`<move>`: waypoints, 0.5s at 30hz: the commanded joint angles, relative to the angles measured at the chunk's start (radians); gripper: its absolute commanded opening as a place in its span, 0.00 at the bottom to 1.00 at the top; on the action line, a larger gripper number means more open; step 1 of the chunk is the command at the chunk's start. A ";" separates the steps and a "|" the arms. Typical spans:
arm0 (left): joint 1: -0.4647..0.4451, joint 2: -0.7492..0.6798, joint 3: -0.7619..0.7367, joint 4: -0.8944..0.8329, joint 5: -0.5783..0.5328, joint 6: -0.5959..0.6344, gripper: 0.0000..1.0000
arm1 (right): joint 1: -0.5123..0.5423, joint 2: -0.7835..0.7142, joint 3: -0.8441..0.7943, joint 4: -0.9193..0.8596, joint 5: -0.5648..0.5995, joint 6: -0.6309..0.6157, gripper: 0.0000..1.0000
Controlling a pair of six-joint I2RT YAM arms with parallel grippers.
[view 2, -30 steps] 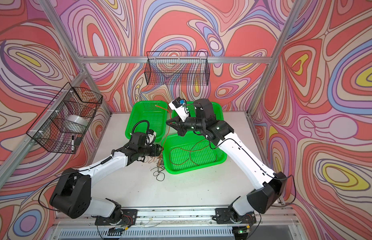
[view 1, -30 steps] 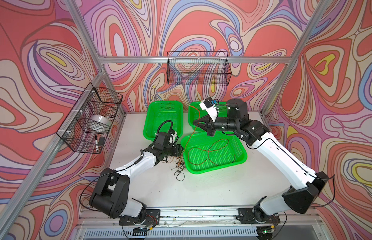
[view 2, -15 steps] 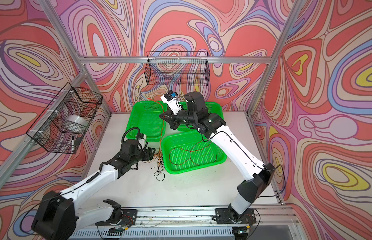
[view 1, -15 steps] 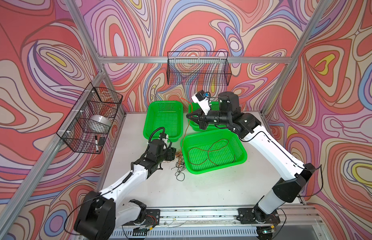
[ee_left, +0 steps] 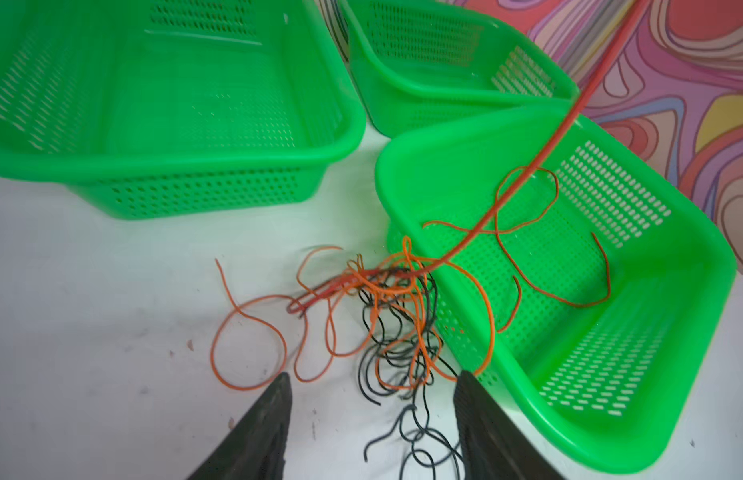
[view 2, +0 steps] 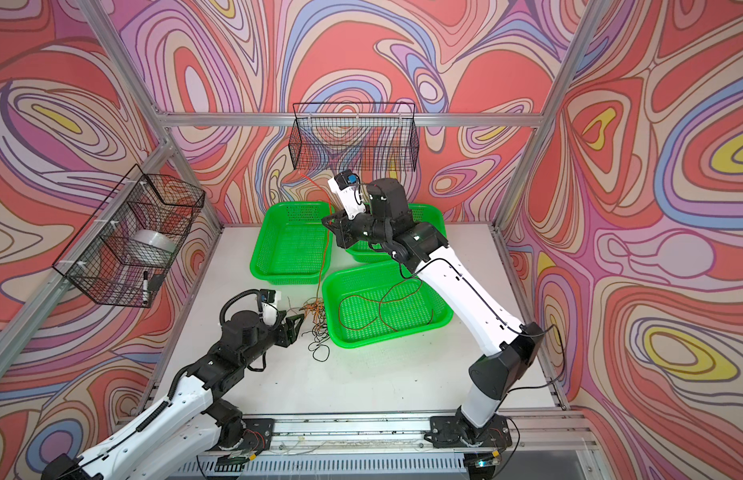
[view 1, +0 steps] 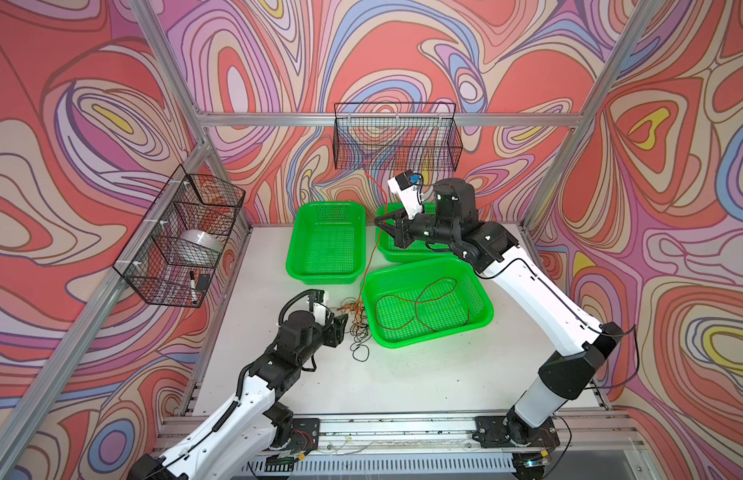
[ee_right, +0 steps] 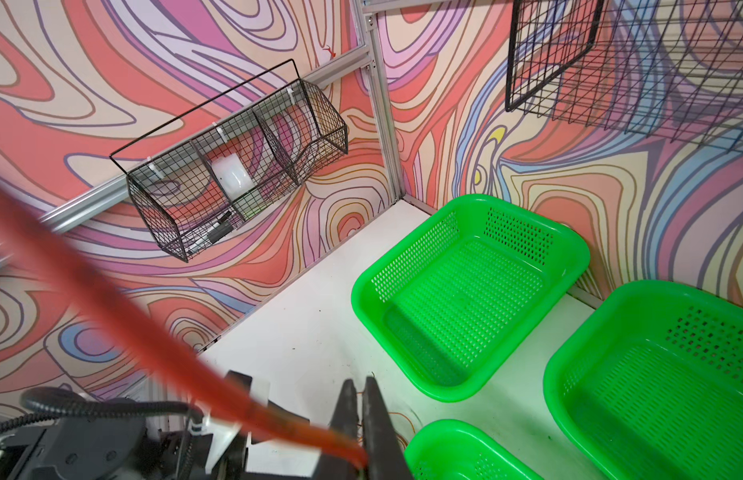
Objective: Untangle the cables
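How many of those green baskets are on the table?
3. The back-left basket is empty; the back-right basket sits partly behind the right arm; the front basket holds a dark red cable.

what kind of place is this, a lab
Most likely a robot test cell in a lab: an aluminium frame with swirl-printed walls encloses a white table, a left arm and a right arm are mounted on a rail at its front edge, and green baskets stand on it.

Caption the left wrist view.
Open fingers of the left gripper frame tangled cables; one red cable stretches past a green basket.
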 commanded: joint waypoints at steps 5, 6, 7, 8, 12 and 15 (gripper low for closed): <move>-0.166 0.125 -0.039 0.172 -0.088 0.000 0.67 | 0.033 0.017 0.042 0.038 0.021 0.061 0.00; -0.175 0.144 -0.043 0.198 -0.098 0.000 0.67 | 0.036 0.017 0.042 0.039 0.022 0.062 0.00; -0.183 0.166 -0.049 0.237 -0.105 0.001 0.68 | 0.040 0.018 0.042 0.039 0.023 0.062 0.00; -0.186 0.192 -0.056 0.274 -0.120 -0.003 0.69 | 0.043 0.018 0.042 0.039 0.025 0.062 0.00; -0.188 0.282 -0.064 0.381 -0.248 -0.027 0.70 | 0.051 0.012 0.040 0.037 0.028 0.063 0.00; -0.188 0.361 -0.061 0.469 -0.323 -0.030 0.68 | 0.054 0.002 0.037 0.036 0.024 0.075 0.00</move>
